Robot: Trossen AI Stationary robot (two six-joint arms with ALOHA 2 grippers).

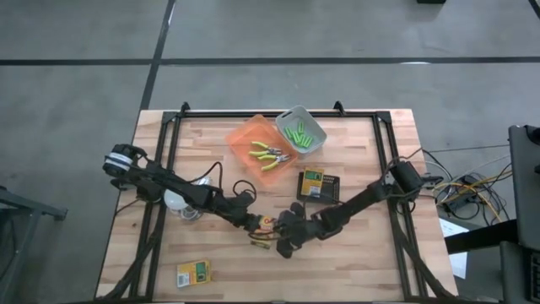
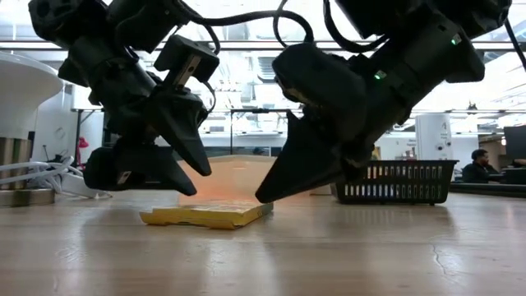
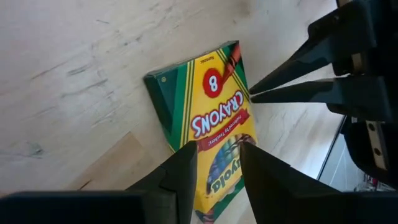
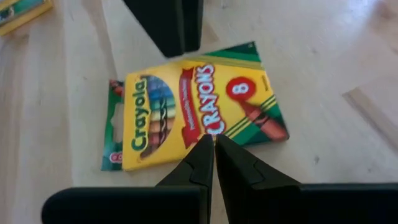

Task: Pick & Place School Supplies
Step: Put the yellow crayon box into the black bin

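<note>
A yellow-and-green crayon box (image 3: 214,106) (image 4: 186,106) lies flat on the table near its front middle (image 2: 209,215) (image 1: 267,225). My left gripper (image 3: 217,165) (image 1: 256,228) is open. It hangs just over the box's left part (image 2: 197,182), one finger to each side of the printed face. My right gripper (image 4: 213,146) (image 1: 283,245) is shut. It slants down from the right, with its tips at the box's right edge (image 2: 259,199). My right gripper's shut fingertips (image 3: 250,95) meet the crayon box at its long right edge (image 3: 244,87), slanting down from the table's right. The box lies flat on the wood. Whether the tips press on the edge or only stand against it, I cannot tell.
A second crayon box (image 1: 194,272) lies near the front left. A third (image 1: 319,184) lies right of centre. At the far side, the orange bin (image 1: 240,139) holds green-handled pliers (image 1: 268,154). The grey bin (image 1: 314,145) holds lime-green markers (image 1: 297,133). A white round thing (image 1: 179,203) sits under the left arm.
</note>
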